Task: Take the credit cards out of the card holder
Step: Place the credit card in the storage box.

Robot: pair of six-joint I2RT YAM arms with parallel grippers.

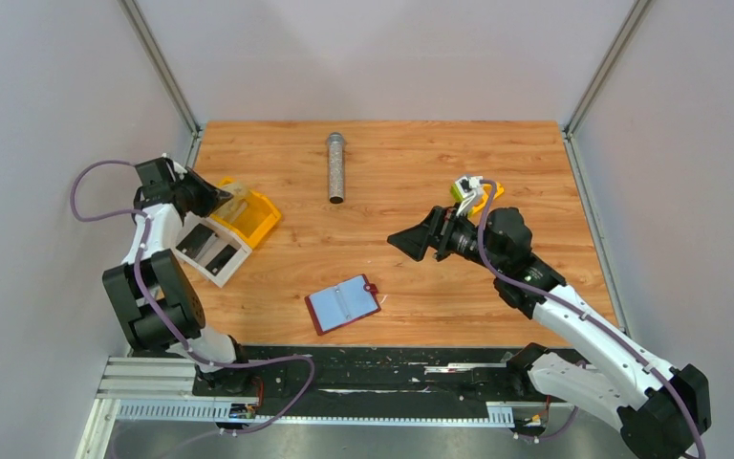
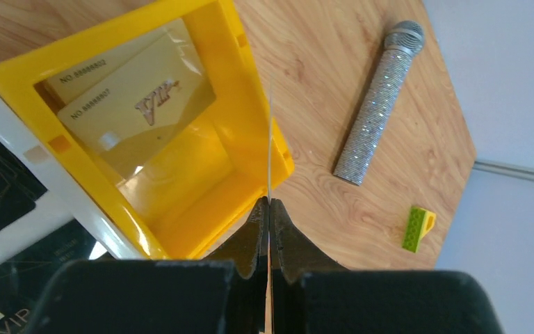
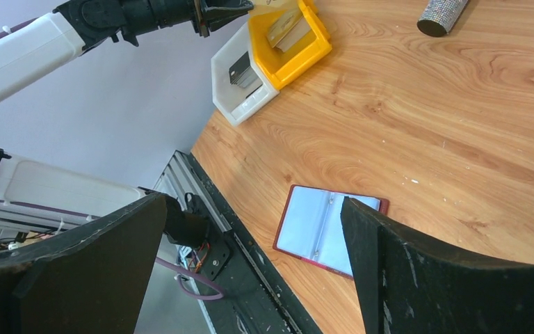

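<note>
Left hand (image 1: 218, 198), clamped on a gold card (image 1: 236, 196), reaches over the yellow tray (image 1: 266, 222); right hand (image 1: 409, 238) hovers, fingers spread, above the worktop (image 1: 411, 153).

My bench (image 1: 420, 258) is wood-grained, smooth, with a soft sheen. The yellow tray (image 2: 240, 104) is glossy moulded plastic. The tan-gold credit cards (image 2: 139, 104) lying in it look like slick, shiny plastic. The cylinder (image 2: 379, 115) is rough, glittering silver. My right tool (image 3: 254, 203) is matt black, slightly grainy plastic. The card holder (image 1: 344, 304) shows smooth blue-grey pockets.
</note>
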